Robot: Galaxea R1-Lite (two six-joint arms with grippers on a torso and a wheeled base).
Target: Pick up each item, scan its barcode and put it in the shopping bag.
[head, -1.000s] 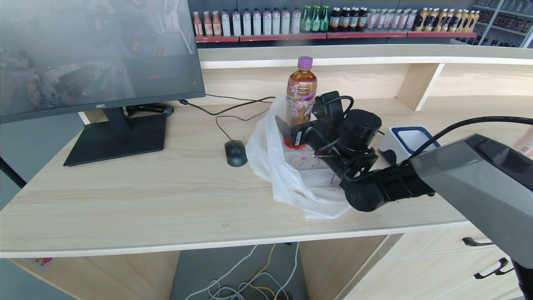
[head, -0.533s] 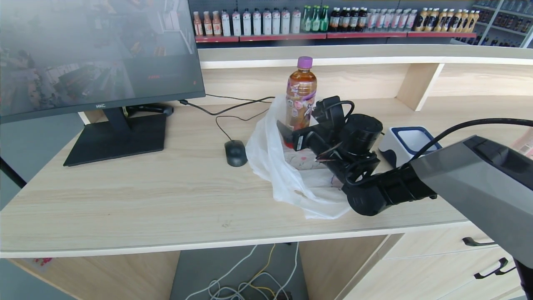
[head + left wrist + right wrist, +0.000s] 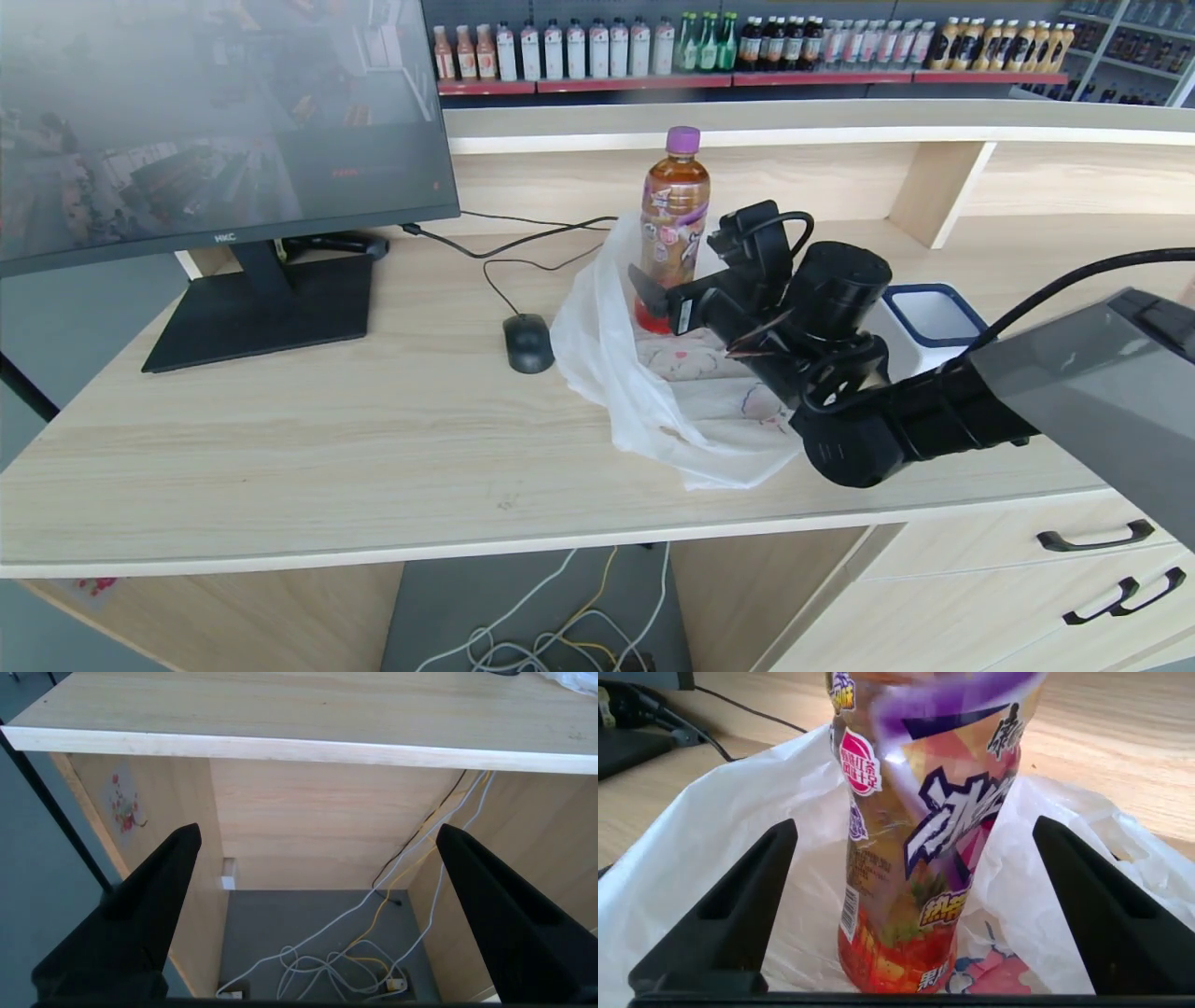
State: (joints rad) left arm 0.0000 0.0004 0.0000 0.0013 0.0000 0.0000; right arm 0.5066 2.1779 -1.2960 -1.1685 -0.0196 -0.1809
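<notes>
Head view: a purple-capped bottle [image 3: 674, 217] of amber drink stands upright with its base inside the open white shopping bag [image 3: 644, 411] at the middle of the table [image 3: 373, 439]; the right gripper [image 3: 665, 297] sits level with the bottle's lower part, with the scanner [image 3: 926, 320] just beside the arm, and a mouse [image 3: 528, 343] and monitor [image 3: 215, 121] lie further to the left. Left wrist view: the left gripper [image 3: 318, 838] hangs below the table [image 3: 280, 709] edge, jaws spread wide and holding nothing, above cables [image 3: 327, 961] on the floor. Right wrist view: the right gripper [image 3: 915, 833] has its jaws wide apart on either side of the bottle [image 3: 915, 859], a gap showing on each side, with the shopping bag [image 3: 738, 831] gathered around the bottle's base.
</notes>
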